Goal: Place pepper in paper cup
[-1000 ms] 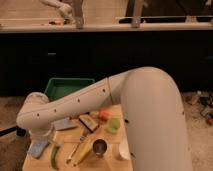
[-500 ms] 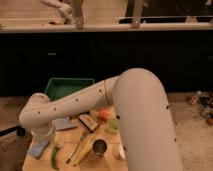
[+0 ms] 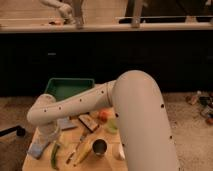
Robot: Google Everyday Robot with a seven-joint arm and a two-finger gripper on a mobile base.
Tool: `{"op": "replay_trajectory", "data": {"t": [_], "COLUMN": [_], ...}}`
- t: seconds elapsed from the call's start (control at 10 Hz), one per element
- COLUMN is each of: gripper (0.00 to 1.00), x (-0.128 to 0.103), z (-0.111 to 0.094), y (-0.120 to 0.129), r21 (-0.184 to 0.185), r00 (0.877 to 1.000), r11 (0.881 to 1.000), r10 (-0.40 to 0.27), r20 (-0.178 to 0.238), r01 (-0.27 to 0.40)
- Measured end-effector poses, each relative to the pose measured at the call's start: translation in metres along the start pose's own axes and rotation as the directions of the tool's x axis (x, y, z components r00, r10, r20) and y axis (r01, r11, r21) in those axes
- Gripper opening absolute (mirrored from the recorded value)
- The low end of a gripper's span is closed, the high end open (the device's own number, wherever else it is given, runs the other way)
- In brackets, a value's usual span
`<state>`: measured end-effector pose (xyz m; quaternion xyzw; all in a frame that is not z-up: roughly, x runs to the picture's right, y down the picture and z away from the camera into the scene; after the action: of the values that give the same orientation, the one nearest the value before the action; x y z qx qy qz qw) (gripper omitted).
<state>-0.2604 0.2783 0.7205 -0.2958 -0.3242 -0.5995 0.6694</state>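
The pepper [image 3: 54,156], dark green and slender, lies on the wooden table [image 3: 75,162] near its front left. My gripper [image 3: 48,139] hangs at the end of the white arm just above the pepper's far end, open and holding nothing. The white paper cup [image 3: 119,151] stands at the front right, partly hidden by my arm's large link.
A yellow banana [image 3: 84,151] and a steel cup [image 3: 99,147] sit between the pepper and the paper cup. A round light-green fruit [image 3: 111,125], an orange-red item [image 3: 103,116] and a blue cloth [image 3: 36,148] also lie on the table. A green bin [image 3: 67,87] stands behind it.
The arm's large link has barely moved, still covering part of the table's right side. The gripper has shifted slightly right, staying over the pepper's far end.
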Motion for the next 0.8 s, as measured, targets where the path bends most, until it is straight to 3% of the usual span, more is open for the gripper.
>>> {"op": "replay_trajectory", "data": {"t": [0.8], "gripper": [0.8], "x": [0.015], "z": [0.034], "y": [0.008], "r21": [-0.038], "r00": [0.994], "r11": [0.999], "r10": [-0.011], "r20": [0.107], "r01": [0.015]}}
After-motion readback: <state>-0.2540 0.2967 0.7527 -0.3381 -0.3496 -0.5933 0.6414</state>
